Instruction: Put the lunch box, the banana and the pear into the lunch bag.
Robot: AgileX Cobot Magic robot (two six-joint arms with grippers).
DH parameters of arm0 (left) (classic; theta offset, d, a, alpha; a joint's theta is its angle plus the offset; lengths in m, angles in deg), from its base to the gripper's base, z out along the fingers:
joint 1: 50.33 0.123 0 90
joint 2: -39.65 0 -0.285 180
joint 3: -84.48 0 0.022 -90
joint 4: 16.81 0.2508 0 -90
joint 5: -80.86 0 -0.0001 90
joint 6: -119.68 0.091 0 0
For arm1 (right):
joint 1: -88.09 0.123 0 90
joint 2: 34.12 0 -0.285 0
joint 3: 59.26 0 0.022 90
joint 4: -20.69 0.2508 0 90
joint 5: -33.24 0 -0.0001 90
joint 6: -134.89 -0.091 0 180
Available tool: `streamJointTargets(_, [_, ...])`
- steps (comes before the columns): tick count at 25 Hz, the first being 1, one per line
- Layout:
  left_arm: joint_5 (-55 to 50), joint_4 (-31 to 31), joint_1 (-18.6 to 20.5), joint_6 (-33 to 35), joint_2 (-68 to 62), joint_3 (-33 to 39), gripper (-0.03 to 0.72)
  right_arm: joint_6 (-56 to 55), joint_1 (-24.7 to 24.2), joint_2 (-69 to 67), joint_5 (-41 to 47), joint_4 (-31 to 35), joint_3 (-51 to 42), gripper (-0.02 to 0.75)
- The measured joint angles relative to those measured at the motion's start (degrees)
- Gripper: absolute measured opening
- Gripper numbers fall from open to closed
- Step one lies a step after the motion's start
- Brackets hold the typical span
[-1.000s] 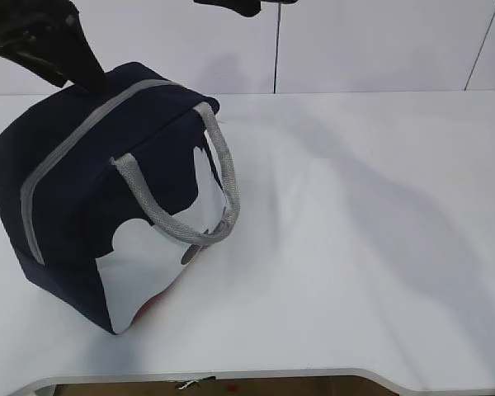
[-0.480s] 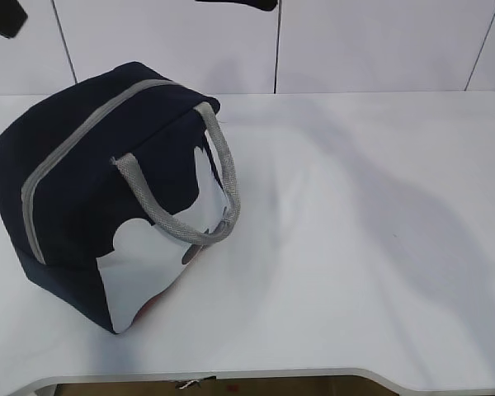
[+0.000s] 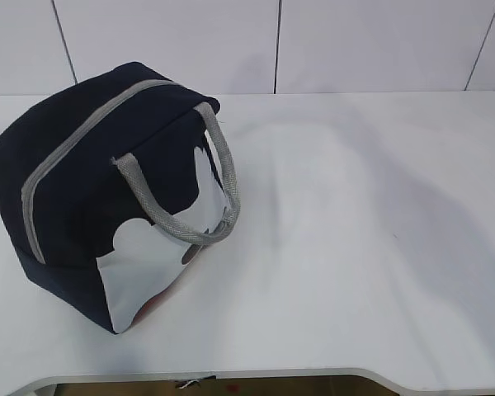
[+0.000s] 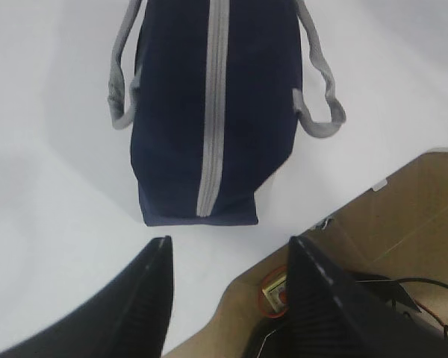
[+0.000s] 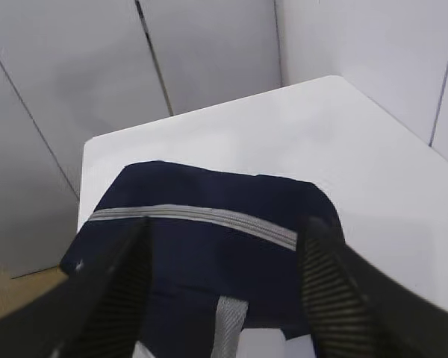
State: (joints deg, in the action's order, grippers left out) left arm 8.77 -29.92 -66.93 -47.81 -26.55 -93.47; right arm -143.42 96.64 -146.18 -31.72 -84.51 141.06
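Both arms have left the exterior view since the earlier frames. One lunch bag (image 3: 107, 198), zipper (image 4: 213, 112) closed, sits on the white bench (image 3: 355, 247). Left gripper (image 4: 228, 287) and right gripper (image 5: 224, 280) hover above it, jaws spread and empty.

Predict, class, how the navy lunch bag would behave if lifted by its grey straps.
The lunch bag is fabric and already leans, so it would probably sag and swing. Its strap handles droop limply, so they are likely floppy. With its zipper shut, nothing should spill.
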Motion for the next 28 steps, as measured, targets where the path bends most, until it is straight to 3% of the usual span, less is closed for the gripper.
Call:
streamJointTargets(16, [6.2,-0.1,0.0,1.3,38.9,32.5,0.34,0.5,-0.4,2.5,-4.7,0.0,0.0,0.496])
streamJointTargets(24, [7.9,0.9,0.0,1.3,55.6,42.7,0.33,0.4,-0.4,2.6,-4.8,0.0,0.0,0.496])
streamJointTargets(28, [8.0,2.6,0.0,1.3,57.8,44.7,0.327,0.4,-0.4,2.6,-4.8,0.0,0.0,0.496])
